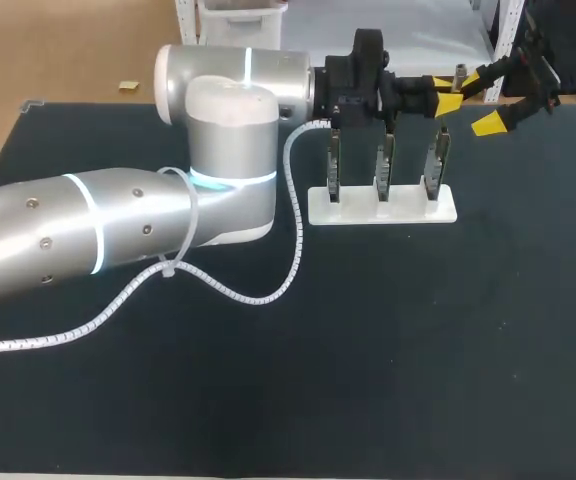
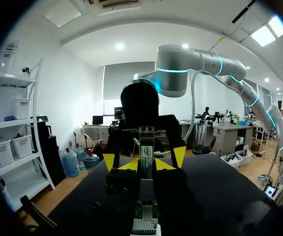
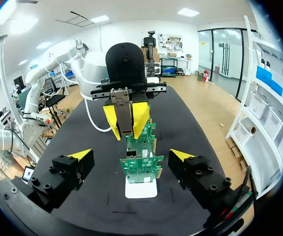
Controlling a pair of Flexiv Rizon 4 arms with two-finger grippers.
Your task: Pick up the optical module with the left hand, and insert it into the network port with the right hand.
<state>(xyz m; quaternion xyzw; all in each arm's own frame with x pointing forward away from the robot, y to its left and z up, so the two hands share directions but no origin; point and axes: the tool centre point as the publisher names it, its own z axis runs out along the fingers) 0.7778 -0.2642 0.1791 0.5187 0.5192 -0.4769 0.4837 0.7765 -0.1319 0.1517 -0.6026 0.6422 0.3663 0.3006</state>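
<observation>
My left jaws grasped the slim silver metal optical module point(image 3: 124, 110), presented toward my released right jaws for handover.

A dark-topped table point(image 1: 418, 350) carries a white stand point(image 1: 383, 210) towards its far edge, with three circuit boards point(image 1: 384, 165) standing upright in a row.

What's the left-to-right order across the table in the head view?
left arm → left board → middle board → right board → right claw. Omitted: left claw, shut on the optical module, since it overlaps the boards.
</observation>
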